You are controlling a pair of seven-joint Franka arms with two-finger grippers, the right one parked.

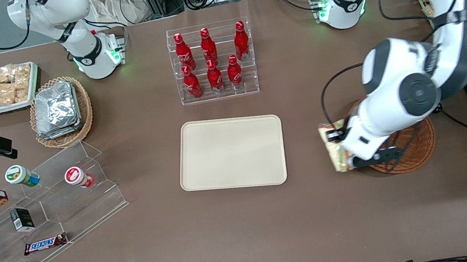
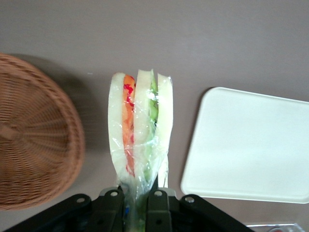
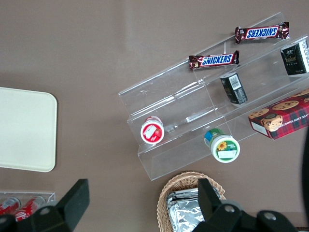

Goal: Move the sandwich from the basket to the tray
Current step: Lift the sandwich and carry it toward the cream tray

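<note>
Fingers (image 2: pixel 137 200) of gripper (image 1: pixel 342 150) grip sandwich (image 2: pixel 140 128); Snickers bars (image 3: pixel 214 60)

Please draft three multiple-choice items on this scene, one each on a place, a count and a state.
1. Where is the sandwich?
A. Lying in the basket
B. Held above bare table between the basket and the tray
C. Lying on the tray

2. How many red bottles stand in the clear rack?
A. Four
B. Six
C. Eight

3. What is the gripper doing?
A. Clamped on the sandwich's wrap
B. Open above the tray
C. Shut on a foil packet

Answers: 1 B, the wrist view shows brown table under the sandwich, with basket and tray on either side. 2 B, two rows of three. 3 A, its fingers pinch the wrap's end.
</note>
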